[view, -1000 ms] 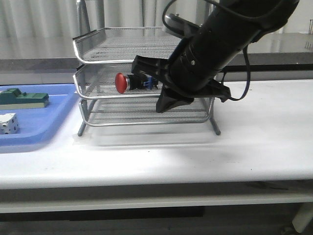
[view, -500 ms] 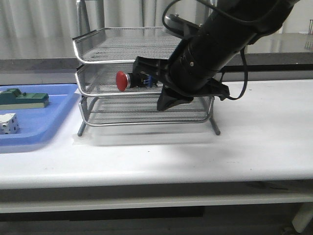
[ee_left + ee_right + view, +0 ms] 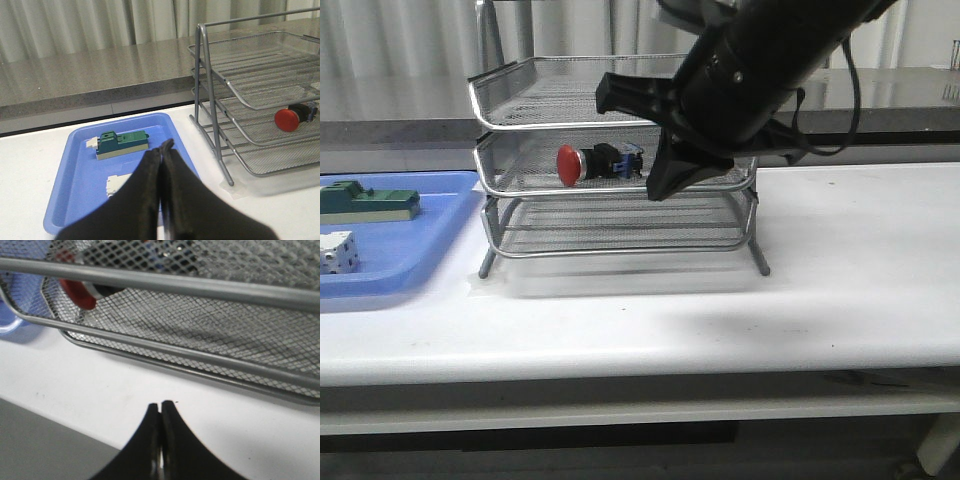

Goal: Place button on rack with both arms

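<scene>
Front view: the button [image 3: 585,162] lies on its side in the rack's [image 3: 520,185] middle tray, centre-left. Right gripper [image 3: 665,185], fingers pressed together and empty, should lift off clear of the wire rim without nudging the tray.

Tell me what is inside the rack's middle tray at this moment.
The button lies on its side in the middle tray of the rack, red head toward the blue tray. The right arm covers that tray's right part, so anything there is hidden.
</scene>
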Motion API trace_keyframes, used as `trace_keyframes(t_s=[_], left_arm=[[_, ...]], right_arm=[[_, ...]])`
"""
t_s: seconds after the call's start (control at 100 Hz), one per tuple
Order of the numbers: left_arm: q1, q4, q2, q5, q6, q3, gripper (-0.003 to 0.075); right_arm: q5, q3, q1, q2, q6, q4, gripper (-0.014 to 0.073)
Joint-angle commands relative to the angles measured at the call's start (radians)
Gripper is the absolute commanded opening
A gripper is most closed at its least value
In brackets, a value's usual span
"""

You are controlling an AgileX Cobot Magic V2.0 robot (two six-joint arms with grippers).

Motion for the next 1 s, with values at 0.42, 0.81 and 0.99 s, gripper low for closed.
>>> trace_keyframes(t_s=[0.42,0.81,0.99], left_arm=[[0.003,-0.015,0.006,-0.079,-0.01,-0.027,-0.0021],[0.003,-0.015,0.006,-0.079,-0.01,-0.027,-0.0021],[0.003,-0.015,0.006,-0.079,-0.01,-0.027,-0.0021]], right_arm=[[0.003,0.221,-0.047,-0.397,-0.012,-0.187,-0.0064],[0.044,0.4,-0.241,-0.755,-0.012,-0.251,-0.0061],[0.101,0.467,-0.32,-0.925,-0.012,-0.276,-0.0061]])
